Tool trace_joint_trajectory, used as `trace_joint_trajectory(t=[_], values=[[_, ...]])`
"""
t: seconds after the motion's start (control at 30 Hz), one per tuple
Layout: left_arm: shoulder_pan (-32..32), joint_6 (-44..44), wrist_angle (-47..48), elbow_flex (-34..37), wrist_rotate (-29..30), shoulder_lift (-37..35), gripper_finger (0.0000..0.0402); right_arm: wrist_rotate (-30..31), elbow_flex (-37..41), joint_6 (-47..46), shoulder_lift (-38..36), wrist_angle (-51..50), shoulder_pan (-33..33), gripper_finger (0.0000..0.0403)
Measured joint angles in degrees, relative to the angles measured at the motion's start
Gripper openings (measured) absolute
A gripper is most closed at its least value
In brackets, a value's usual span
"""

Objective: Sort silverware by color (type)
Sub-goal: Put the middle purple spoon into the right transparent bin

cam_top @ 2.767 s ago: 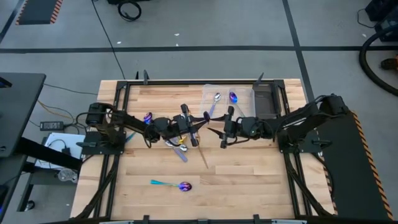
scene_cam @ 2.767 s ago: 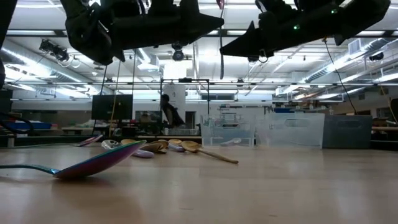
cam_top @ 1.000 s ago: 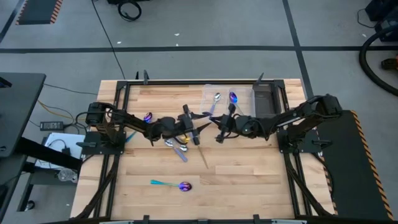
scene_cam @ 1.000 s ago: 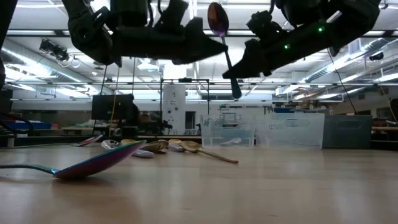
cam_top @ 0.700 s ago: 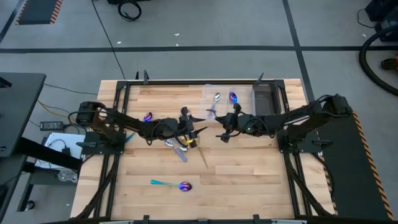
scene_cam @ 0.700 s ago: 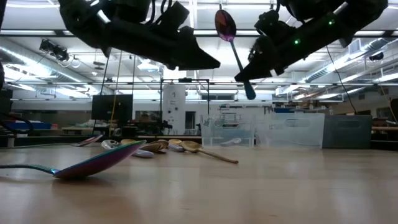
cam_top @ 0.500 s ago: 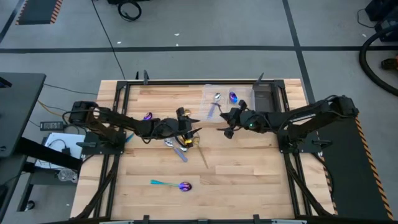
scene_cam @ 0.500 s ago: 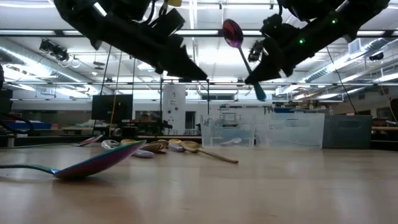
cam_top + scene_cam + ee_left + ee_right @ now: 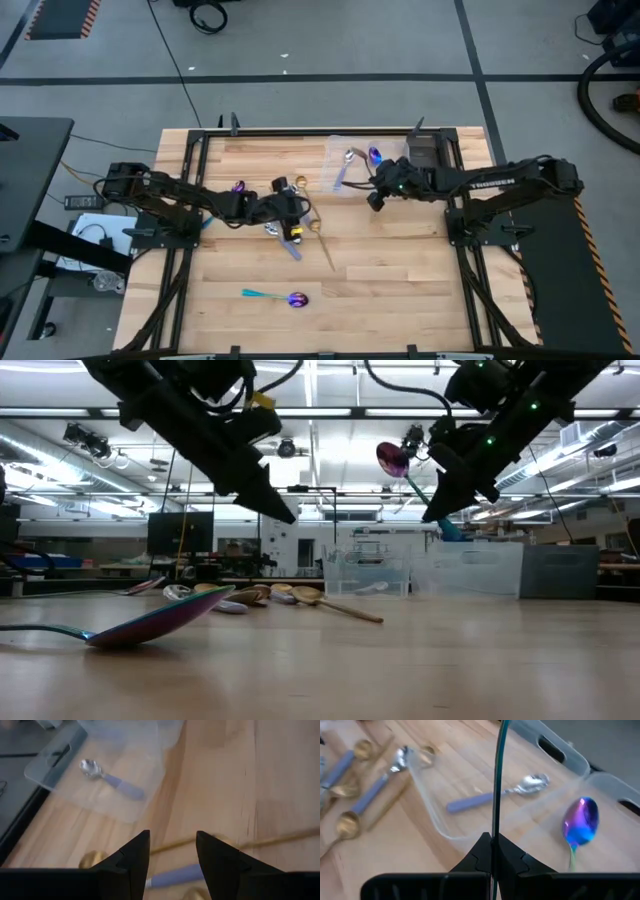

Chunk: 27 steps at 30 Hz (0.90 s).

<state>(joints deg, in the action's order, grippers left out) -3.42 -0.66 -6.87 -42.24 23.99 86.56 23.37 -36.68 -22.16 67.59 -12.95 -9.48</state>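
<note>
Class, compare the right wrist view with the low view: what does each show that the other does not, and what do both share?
Only the right wrist view: the clear tray's contents, a silver spoon in one compartment and an iridescent spoon in the next.

Only the low view: the left end effector hanging above the table, another iridescent spoon lying close to the camera, and the room behind.

Both: the right end effector shut on a teal-handled spoon, and the gold spoons on the table.
</note>
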Motion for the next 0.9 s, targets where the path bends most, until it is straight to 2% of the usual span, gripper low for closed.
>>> trace_joint_trajectory(t=[0.17, 0.27, 0.43, 0.57, 0.77, 0.9], values=[[-0.90, -2.44, 1.05, 0.06, 0.04, 0.00, 0.0166, -0.05, -6.73, -2.46, 0.54, -10.60, -2.18, 0.0015], [-1.37, -4.67, -3.17, 1.95, -0.02, 0.00, 0.0166, -0.90, -9.20, -3.42, 0.85, -15.20, -3.89, 0.0015], [-1.25, -5.99, -9.89, 6.57, 0.11, -1.30, 0.0166, -2.44, -10.10, -2.93, 0.83, -16.99, -7.51, 0.0015], [-1.29, -5.60, -9.15, 8.36, -0.06, -4.06, 0.0166, -4.01, -10.10, -2.94, 2.06, -22.32, -11.54, 0.0016], [-1.25, -5.46, -8.37, 8.71, 0.04, -7.64, 0.0166, -9.18, -10.10, -1.35, 6.30, -23.43, -16.98, 0.0016], [-1.27, -4.14, -7.59, 8.65, -0.01, -7.65, 0.0166, -11.10, -10.10, -0.82, 9.15, -24.52, -20.14, 0.0016]])
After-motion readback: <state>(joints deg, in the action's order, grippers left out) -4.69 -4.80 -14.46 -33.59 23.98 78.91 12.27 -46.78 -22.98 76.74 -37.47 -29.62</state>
